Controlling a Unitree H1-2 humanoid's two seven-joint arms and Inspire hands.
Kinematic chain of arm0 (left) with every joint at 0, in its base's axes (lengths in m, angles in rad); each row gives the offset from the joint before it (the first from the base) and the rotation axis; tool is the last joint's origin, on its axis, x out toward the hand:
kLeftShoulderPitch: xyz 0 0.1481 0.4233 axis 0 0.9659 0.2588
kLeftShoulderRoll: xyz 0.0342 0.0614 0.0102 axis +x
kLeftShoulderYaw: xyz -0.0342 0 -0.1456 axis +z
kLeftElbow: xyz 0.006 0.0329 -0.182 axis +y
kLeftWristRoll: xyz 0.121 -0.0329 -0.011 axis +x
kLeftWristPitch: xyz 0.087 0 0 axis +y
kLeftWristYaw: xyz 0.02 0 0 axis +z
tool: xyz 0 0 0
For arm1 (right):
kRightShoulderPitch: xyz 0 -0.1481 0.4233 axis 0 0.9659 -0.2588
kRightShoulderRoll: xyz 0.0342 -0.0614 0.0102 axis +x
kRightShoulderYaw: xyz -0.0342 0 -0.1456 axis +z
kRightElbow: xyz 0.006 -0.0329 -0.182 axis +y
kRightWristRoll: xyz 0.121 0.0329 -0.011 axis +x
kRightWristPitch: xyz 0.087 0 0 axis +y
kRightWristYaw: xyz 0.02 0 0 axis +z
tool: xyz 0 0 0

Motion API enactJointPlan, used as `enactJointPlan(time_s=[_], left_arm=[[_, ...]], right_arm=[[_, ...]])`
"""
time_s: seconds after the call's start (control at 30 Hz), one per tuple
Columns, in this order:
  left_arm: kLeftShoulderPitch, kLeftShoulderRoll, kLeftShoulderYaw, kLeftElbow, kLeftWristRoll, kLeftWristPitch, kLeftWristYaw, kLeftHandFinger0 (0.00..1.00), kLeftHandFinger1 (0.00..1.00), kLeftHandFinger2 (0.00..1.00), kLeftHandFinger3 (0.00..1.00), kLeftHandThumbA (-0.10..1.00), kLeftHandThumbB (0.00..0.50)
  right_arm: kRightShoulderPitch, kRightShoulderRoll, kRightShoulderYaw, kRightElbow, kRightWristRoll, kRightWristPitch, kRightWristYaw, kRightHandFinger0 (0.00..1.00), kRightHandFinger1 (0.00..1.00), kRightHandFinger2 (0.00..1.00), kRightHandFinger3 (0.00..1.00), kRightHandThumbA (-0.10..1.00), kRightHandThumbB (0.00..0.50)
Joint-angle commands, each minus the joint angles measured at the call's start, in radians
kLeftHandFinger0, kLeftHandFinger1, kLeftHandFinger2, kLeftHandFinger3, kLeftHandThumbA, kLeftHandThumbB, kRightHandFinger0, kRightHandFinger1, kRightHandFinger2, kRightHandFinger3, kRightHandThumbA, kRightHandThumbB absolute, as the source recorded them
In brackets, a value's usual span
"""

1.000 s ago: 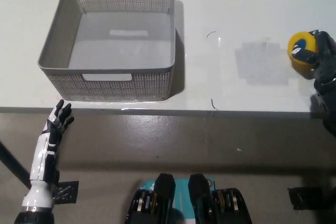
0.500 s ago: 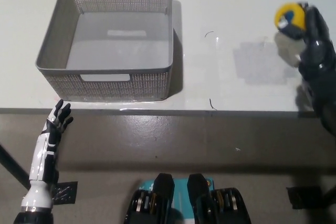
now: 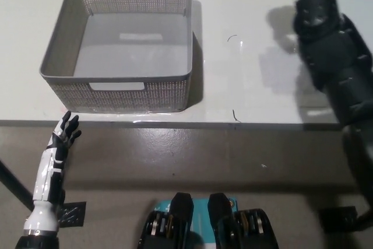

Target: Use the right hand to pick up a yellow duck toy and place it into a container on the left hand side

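Head view, one moment, as we log it. Against the two earlier pictures, the black right arm [image 3: 332, 51] has risen from the bench's right edge and now runs up the right side of the frame to the top edge; its hand is cut off there, so we cannot tell how its fingers stand. The yellow duck toy, which showed at that hand half a second ago, is no longer in view. We judge it lifted with the hand and carried above the frame, but we cannot confirm this. If so, the pick-up is done and the carry toward the container remains.

Items:
- Container [image 3: 116, 93]: grey perforated plastic basket, rectangular with rounded corners, slot handles in two walls, nothing inside; upper left of the frame, unmoved.
- Bench [image 3: 233, 86]: smooth white top, slightly glossy, with a few small dark marks near the middle and the arm's shadow at upper right.
- White left hand [image 3: 63, 134]: resting at lower left, below the bench edge, fingers apart, holding nothing.
- Floor: dull grey-brown.
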Motion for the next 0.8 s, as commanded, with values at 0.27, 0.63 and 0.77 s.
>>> enactJointPlan(time_s=[0.27,0.63,0.77], left_arm=[[-0.006,0.0,-0.02,-0.019,0.008,-0.015,-0.006,0.99,1.0,1.0,1.0,1.0,0.5],[0.014,-0.002,-0.039,-0.023,0.009,-0.016,-0.006,1.0,1.0,1.0,1.0,1.0,0.5],[0.033,-0.009,-0.047,-0.028,0.014,-0.023,-0.004,0.96,1.0,1.0,1.0,1.0,0.5]], right_arm=[[-0.131,0.23,0.061,-0.017,-0.031,-0.045,-0.042,0.0,0.3,0.75,0.86,-0.1,0.179],[-0.178,0.347,0.115,0.191,-0.048,-0.049,-0.016,0.0,0.38,0.77,0.84,-0.1,0.178],[-0.158,0.36,0.16,0.229,-0.074,-0.028,-0.002,0.0,0.38,0.77,0.84,-0.1,0.185]])
